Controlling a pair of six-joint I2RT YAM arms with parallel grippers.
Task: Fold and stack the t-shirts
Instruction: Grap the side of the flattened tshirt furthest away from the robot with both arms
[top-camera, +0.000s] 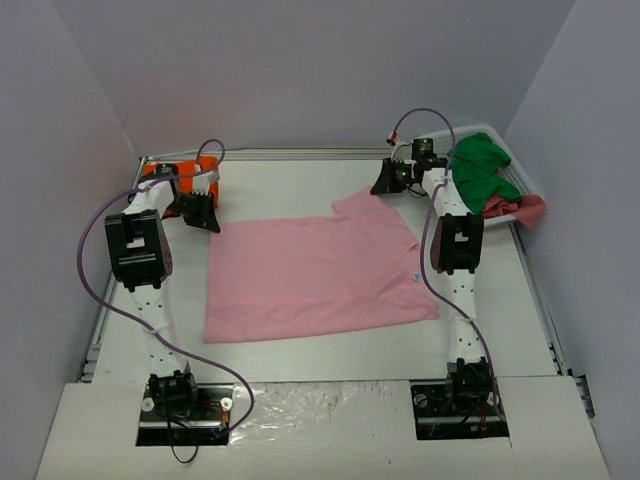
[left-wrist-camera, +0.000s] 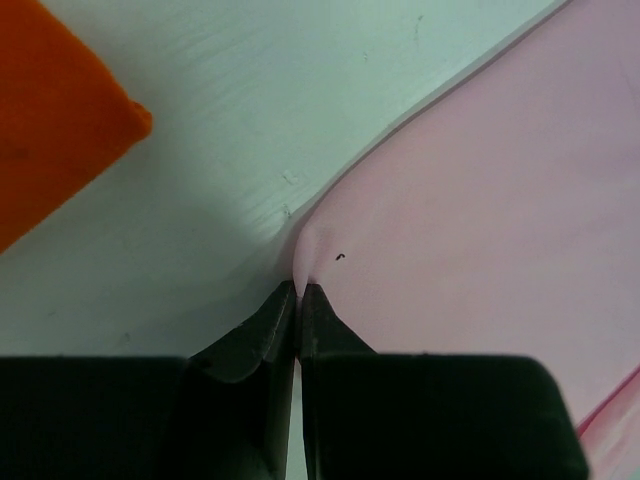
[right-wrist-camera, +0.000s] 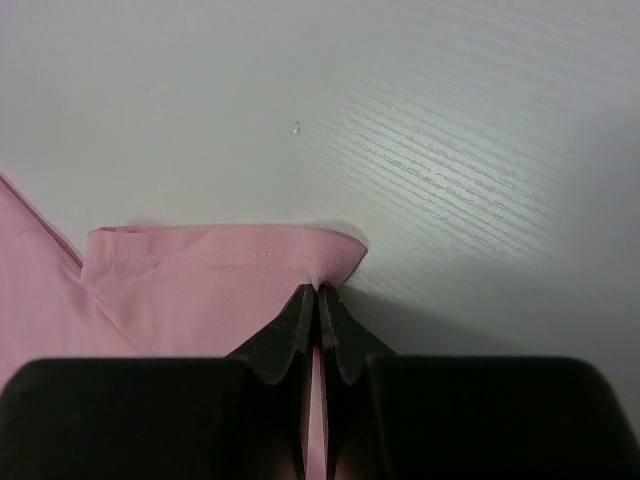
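Observation:
A light pink t-shirt (top-camera: 315, 275) lies spread flat across the middle of the table. My left gripper (top-camera: 205, 215) is shut on its far left corner; the wrist view shows pink cloth (left-wrist-camera: 480, 220) pinched between the black jaws (left-wrist-camera: 298, 290). At the far right, my right gripper (top-camera: 385, 180) is shut on the hemmed edge of a sleeve (right-wrist-camera: 220, 275), the cloth squeezed between the fingertips (right-wrist-camera: 318, 292). A folded bright orange t-shirt (top-camera: 180, 178) sits at the far left corner, partly behind the left arm, and shows as an orange block (left-wrist-camera: 55, 120) in the left wrist view.
A white slatted basket (top-camera: 505, 180) at the far right holds a green garment (top-camera: 480, 170) and a dark pink one (top-camera: 520, 208) hanging over its rim. Grey walls close in on three sides. Bare white table (right-wrist-camera: 450, 120) lies beyond the sleeve.

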